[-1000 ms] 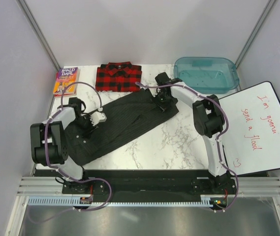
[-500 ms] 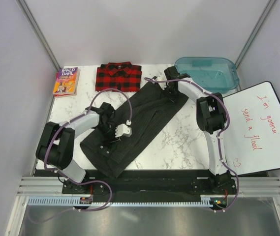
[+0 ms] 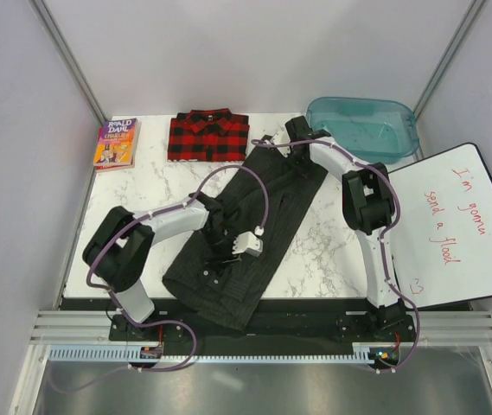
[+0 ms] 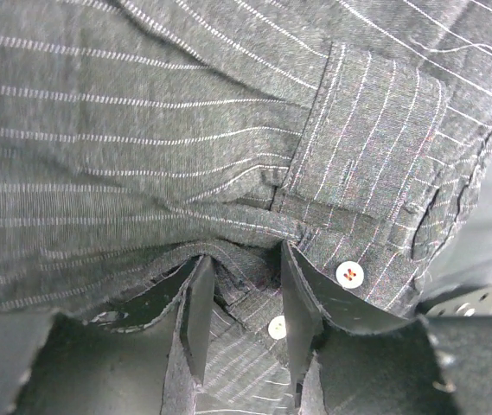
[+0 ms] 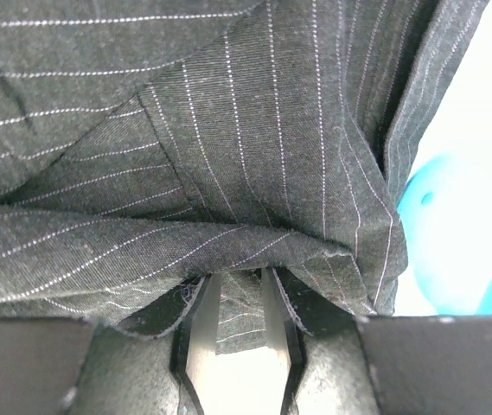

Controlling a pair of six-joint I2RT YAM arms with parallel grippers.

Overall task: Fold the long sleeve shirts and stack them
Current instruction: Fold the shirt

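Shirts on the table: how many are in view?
2. The red plaid shirt lies folded at the far edge; the charcoal pinstriped shirt stretches diagonally across the middle. None appears hidden.

Overhead rear view; both wrist close-ups on pinstriped shirt (image 4: 142,130).

Top view. Book (image 3: 118,143), far-left corner of worktop (image 3: 315,251): cover reads "ROALD DAHL" at top; title line below too small to read w/ certainty. Whiteboard (image 3: 453,226), at worktop's right edge: red handwr. "I'm gonna send a flood", w/ small red scribble after it.
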